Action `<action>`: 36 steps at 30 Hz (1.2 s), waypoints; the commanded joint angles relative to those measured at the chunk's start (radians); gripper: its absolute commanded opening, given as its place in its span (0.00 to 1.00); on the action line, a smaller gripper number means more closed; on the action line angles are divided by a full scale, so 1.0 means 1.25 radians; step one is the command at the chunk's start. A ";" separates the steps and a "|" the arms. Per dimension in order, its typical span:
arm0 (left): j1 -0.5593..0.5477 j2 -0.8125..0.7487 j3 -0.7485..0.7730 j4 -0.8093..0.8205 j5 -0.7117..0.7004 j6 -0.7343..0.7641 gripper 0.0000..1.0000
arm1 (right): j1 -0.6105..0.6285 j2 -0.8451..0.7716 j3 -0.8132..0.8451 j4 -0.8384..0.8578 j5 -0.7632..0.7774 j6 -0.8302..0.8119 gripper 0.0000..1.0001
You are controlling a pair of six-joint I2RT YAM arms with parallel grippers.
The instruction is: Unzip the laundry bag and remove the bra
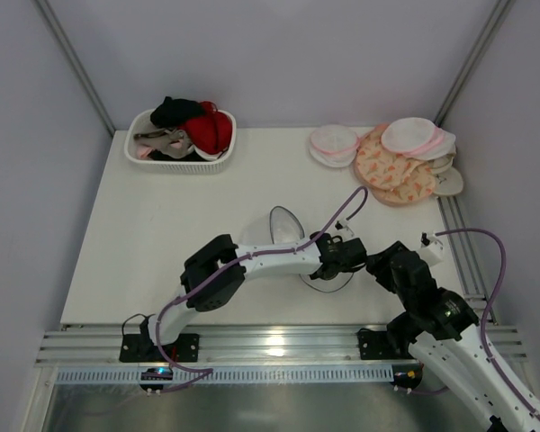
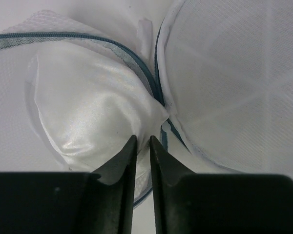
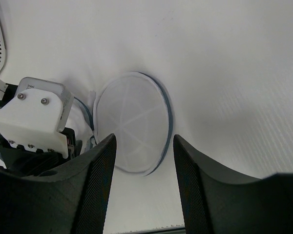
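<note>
The laundry bag (image 1: 284,227) lies unzipped in the middle of the table, its two mesh halves spread apart. In the left wrist view the white satin bra (image 2: 88,112) sits in the left half, ringed by the dark zipper rim (image 2: 136,63), and the empty half (image 2: 234,83) lies to the right. My left gripper (image 2: 143,139) is shut on the bra's edge at the hinge between the halves. My right gripper (image 3: 144,146) is open and empty, hovering just near of the empty half (image 3: 132,122). It shows at the bag's right in the top view (image 1: 378,265).
A white basket (image 1: 135,153) with red, black and grey-pink garments stands at the back left. Pink-rimmed round pouches (image 1: 335,144) and peach patterned pouches (image 1: 391,166) lie at the back right. A metal rail (image 1: 279,342) runs along the near edge.
</note>
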 commanded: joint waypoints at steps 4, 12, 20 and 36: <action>0.001 -0.033 0.013 0.002 -0.025 -0.020 0.00 | -0.001 0.010 -0.013 0.040 -0.010 -0.013 0.53; 0.002 -0.065 -0.007 0.020 -0.010 -0.020 0.00 | 0.000 0.012 -0.028 0.056 -0.025 -0.017 0.49; 0.005 -0.066 -0.027 0.045 0.012 -0.020 0.54 | -0.001 0.027 -0.034 0.067 -0.035 -0.021 0.53; 0.072 -0.045 -0.060 0.087 0.024 -0.022 0.00 | -0.001 0.014 -0.041 0.063 -0.030 -0.024 0.52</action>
